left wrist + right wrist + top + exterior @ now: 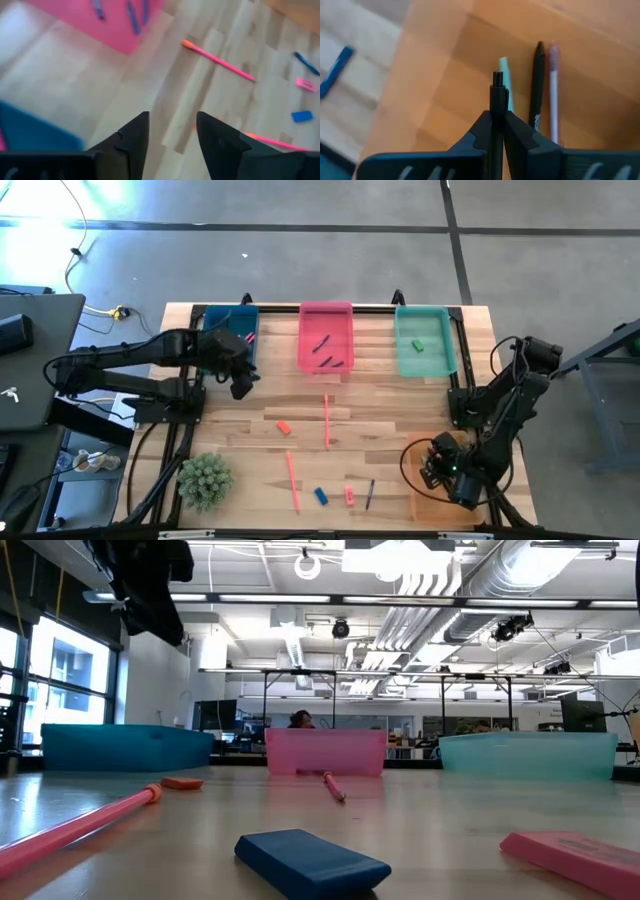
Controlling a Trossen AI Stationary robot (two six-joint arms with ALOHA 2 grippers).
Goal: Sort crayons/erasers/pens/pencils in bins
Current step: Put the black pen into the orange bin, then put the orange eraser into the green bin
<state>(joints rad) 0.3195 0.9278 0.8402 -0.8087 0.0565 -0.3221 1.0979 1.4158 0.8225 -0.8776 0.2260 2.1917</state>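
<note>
- The left gripper (170, 137) hovers with jaws spread and nothing between them, just beside the dark blue bin (231, 326) and near the pink bin (326, 336).
- The right gripper (498, 131) pinches a black pen (497, 100) upright over the orange bin (580, 65), where a black pen (536, 85), a pink pen (553, 90) and a teal stick lie ahead of its jaws.
- The blue eraser (321, 496) and pink eraser (350, 496) lie on the table (400, 410), well apart from both grippers.

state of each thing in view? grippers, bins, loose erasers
left gripper: open, empty, beside blue bin
right gripper: shut on a dark pen, over orange bin
orange bin: holds sticks
pink bin: holds dark sticks
teal bin: holds green eraser
blue eraser: loose on table
pink eraser: loose on table
</note>
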